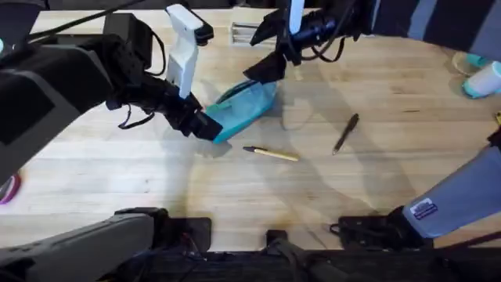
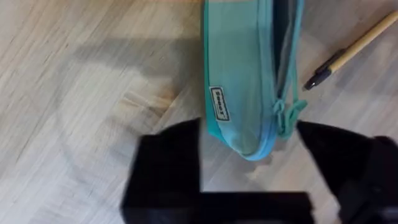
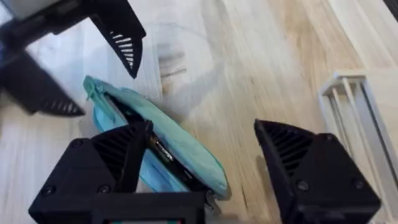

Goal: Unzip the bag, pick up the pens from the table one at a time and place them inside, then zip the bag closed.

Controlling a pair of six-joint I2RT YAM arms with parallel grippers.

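The left gripper [image 2: 249,165] stood spread around the near end of the bag [image 1: 244,107], which lay unzipped on the table [image 1: 156,172]. The right gripper [image 3: 202,165] hung spread at its far end — the tan pen [image 1: 271,153] and dark pen [image 1: 345,133] lay nearby.

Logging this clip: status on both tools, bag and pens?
Left tool open, straddling bag end. Right tool open at the other end. Zipper partly open. Tan pen and dark pen on table.
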